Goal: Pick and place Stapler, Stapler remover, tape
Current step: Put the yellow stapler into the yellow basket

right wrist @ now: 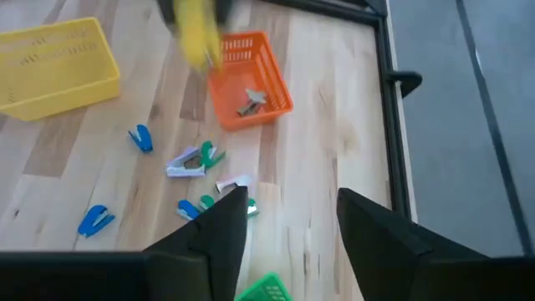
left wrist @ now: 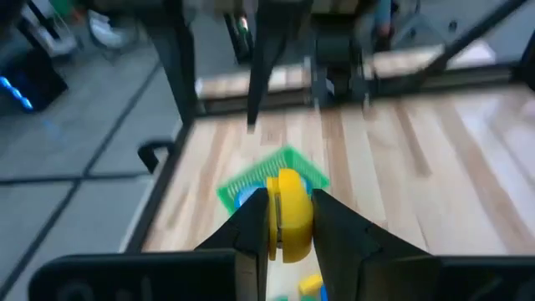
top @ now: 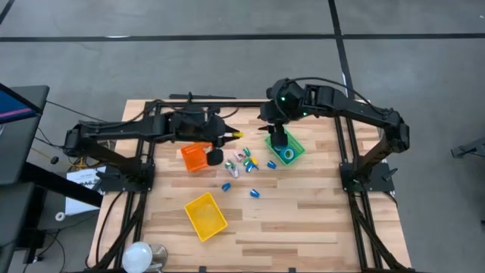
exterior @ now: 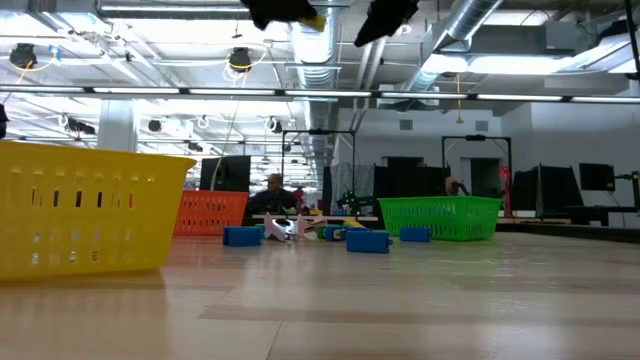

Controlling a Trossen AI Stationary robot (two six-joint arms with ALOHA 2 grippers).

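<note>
The wooden counter (top: 303, 220) carries a yellow bin (top: 205, 215), an orange bin (top: 193, 157) and a green bin (top: 285, 148) with a blue tape roll (top: 288, 154) inside, partly hidden by the right claw (top: 279, 138), its fingers spread. The left claw (left wrist: 285, 219) pinches a small yellow piece (left wrist: 288, 213), too blurred to identify, above the scattered staplers (top: 244, 163).

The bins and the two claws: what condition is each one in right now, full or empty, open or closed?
Left gripper: shut on a yellow piece, raised above the table.
Right gripper: open, holding nothing, over the green bin.
Orange bin: upright, one small grey item inside.
Green bin: upright, a blue tape roll inside.
Yellow bin: upright, looks empty.
</note>
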